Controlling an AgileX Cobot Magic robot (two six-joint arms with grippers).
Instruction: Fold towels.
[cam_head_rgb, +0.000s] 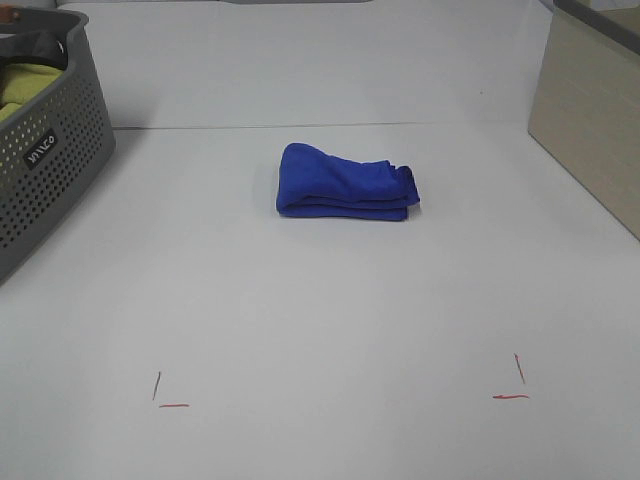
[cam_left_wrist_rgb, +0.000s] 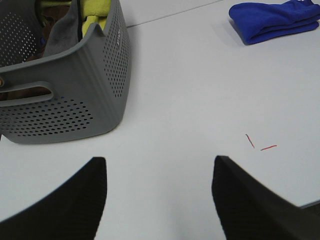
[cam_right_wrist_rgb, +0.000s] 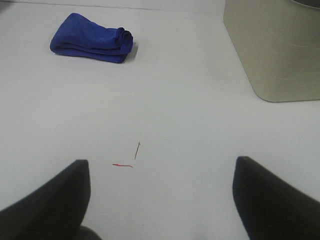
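A deep blue towel (cam_head_rgb: 346, 183) lies folded into a compact bundle in the middle of the white table, toward the back. The left wrist view shows the towel (cam_left_wrist_rgb: 275, 20) far off, and so does the right wrist view (cam_right_wrist_rgb: 93, 39). Neither arm appears in the exterior high view. My left gripper (cam_left_wrist_rgb: 159, 200) is open over bare table near the grey basket, with nothing between its fingers. My right gripper (cam_right_wrist_rgb: 161, 200) is open wide over bare table near a red corner mark, also holding nothing.
A grey perforated basket (cam_head_rgb: 45, 160) holding yellow-green and grey cloths stands at the left edge. A beige bin (cam_head_rgb: 590, 110) stands at the back right. Red corner marks (cam_head_rgb: 170, 392) (cam_head_rgb: 513, 385) sit near the table's front.
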